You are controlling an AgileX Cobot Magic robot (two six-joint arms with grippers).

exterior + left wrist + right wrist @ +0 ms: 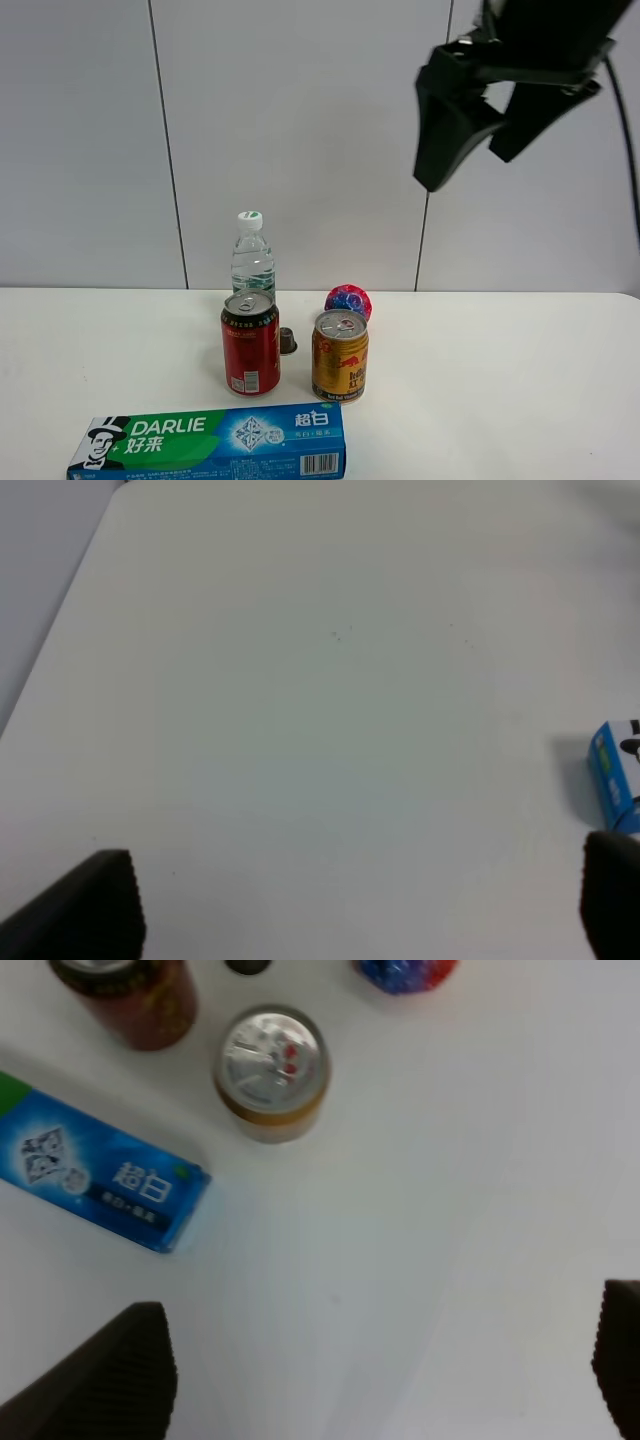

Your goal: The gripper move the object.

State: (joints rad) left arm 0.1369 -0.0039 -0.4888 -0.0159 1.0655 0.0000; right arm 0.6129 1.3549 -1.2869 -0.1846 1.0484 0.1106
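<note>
The red can (250, 343), with a black upper band and silver top, stands upright on the white table (500, 400) near the middle. It also shows at the edge of the right wrist view (130, 995). My right gripper (466, 172) hangs open and empty high above the table, up and to the right of the can; its fingers are wide apart in the right wrist view (365, 1380). My left gripper (350, 905) is open and empty over bare table, and is out of the exterior high view.
A shorter gold can (340, 355) stands just right of the red can. A water bottle (253, 255), a small dark cap (288, 341) and a red-blue ball (348, 300) are behind them. A blue-green toothpaste box (210, 440) lies in front.
</note>
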